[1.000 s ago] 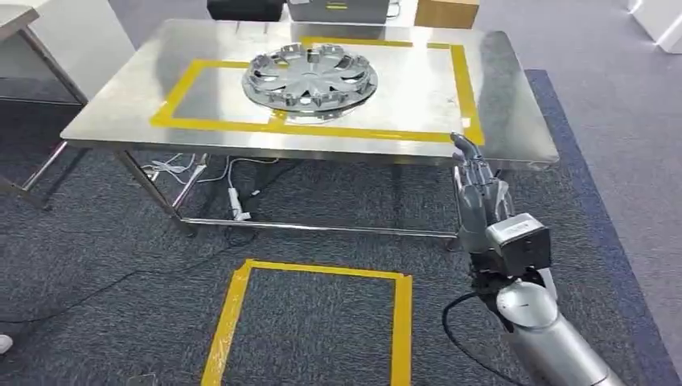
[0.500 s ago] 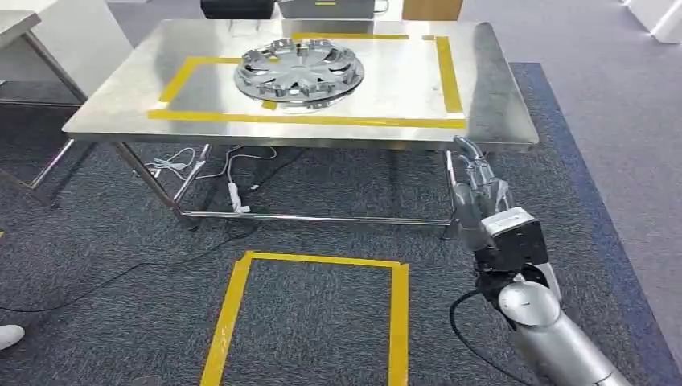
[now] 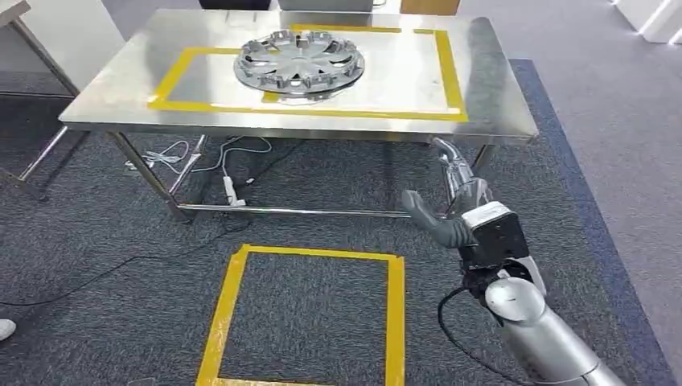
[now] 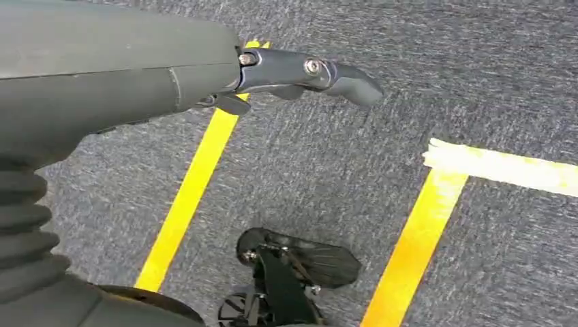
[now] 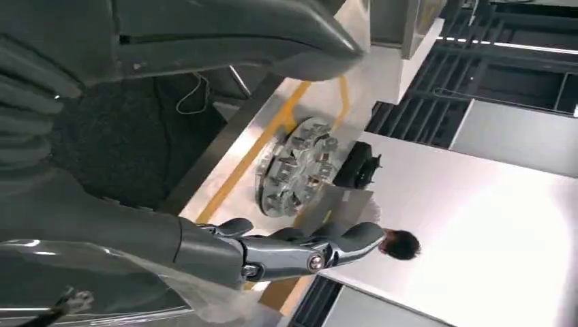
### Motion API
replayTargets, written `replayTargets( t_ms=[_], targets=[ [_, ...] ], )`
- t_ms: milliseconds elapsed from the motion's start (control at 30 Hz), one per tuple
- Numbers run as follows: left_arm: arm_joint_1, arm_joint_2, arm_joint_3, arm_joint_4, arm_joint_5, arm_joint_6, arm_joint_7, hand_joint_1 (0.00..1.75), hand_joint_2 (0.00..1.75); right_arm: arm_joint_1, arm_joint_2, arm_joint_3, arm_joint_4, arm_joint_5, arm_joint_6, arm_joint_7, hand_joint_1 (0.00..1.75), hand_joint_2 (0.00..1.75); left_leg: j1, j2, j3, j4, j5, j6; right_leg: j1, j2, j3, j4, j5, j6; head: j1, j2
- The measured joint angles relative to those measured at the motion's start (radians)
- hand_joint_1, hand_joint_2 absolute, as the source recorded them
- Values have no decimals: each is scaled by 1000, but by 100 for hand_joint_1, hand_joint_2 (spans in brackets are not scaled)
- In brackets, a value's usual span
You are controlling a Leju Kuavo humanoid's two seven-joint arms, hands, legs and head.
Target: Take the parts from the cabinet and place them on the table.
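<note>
Lying flat on the steel table (image 3: pixel 96 104) inside a yellow tape frame (image 3: pixel 450 76), the silver spoked wheel cover (image 3: pixel 298 64) gleams in the head view; the right hand (image 3: pixel 450 201) hangs below the table edge, fingers spread, holding nothing. The left wrist view shows the left hand (image 4: pixel 204 75) extended, empty, over carpet. The right wrist view adds a person's head (image 5: pixel 401 244) beyond the table.

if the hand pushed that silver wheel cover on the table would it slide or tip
The silver spoked wheel cover would probably slide rather than tip: it lies flat and wide on the smooth steel table. It looks like a thin shell with open spokes, so likely light for its size. The slim rim may flex under a one-sided grip.
</note>
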Motion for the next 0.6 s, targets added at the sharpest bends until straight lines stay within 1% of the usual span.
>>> replayTargets(
  t_ms=[100, 133, 267, 400, 600],
  targets=[
    [0, 1, 0, 0, 0, 0, 0, 0, 175, 0, 0, 1, 0, 0, 0, 1, 0, 175, -4, 0, -2, 0, 2, 4, -5, 0, -2, 0, 4, 6, 0, 0],
    [0, 1, 0, 0, 0, 0, 0, 0, 175, 0, 0, 1, 1, 0, 0, 1, 0, 175, -5, 0, -2, 0, 3, 6, -5, 0, -3, 0, 5, 7, 0, 0],
    [-1, 3, 0, 0, 0, 0, 0, 0, 175, 0, 0, 2, 3, 0, 0, 1, 0, 175, -6, 0, -5, 0, 6, 9, -6, 0, -6, -1, 8, 12, 0, 0],
    [-1, 3, 0, 0, -1, 0, 3, 0, 175, 0, 0, 2, 5, -2, 0, 2, 0, 175, -6, 0, -6, 0, 9, 10, -6, 0, -8, 0, 10, 12, 0, 0],
    [-1, 3, 0, 0, -3, 3, 11, 0, 175, 0, 0, 3, 5, -6, -1, 2, 0, 175, -6, 0, -9, 0, 12, 9, -5, 0, -11, 0, 12, 11, 0, 0]
  ],
)
